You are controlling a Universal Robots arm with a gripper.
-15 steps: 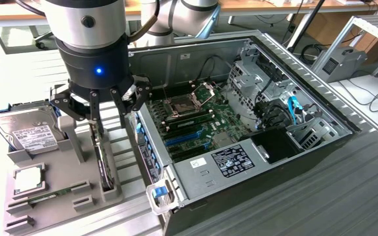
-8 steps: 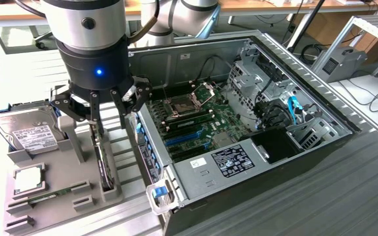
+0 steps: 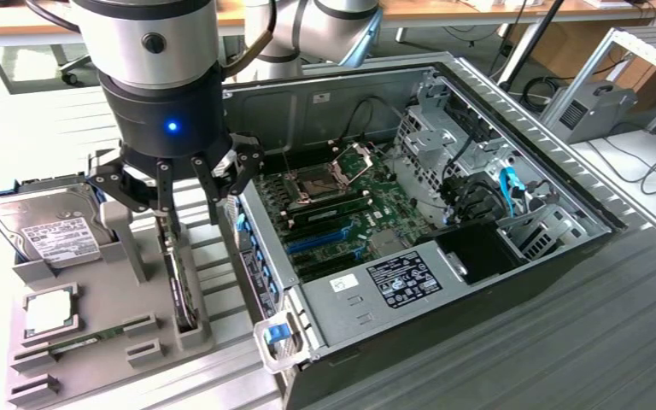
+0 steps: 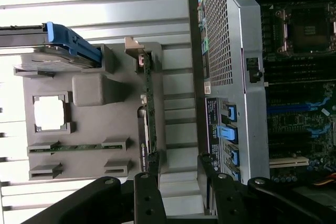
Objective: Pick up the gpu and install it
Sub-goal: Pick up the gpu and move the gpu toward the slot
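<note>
The gpu (image 3: pixel 181 282) stands on edge in a slot of the grey holder tray (image 3: pixel 100 359), a thin green card with a dark face. My gripper (image 3: pixel 188 205) hangs open just above its far end, its black fingers spread apart. In the wrist view the gpu (image 4: pixel 149 103) runs as a narrow green strip toward my gripper (image 4: pixel 178 163). One black finger (image 4: pixel 152 182) lines up with the card's end, and the other sits toward the computer case. Nothing is held.
A silver hard drive (image 3: pixel 49 226) in a blue frame, a square processor (image 3: pixel 49 312) and a narrow memory strip (image 3: pixel 89 340) share the tray. The open computer case (image 3: pixel 340 337) lies at the exterior view's right, showing its motherboard with blue slots (image 3: pixel 317 241).
</note>
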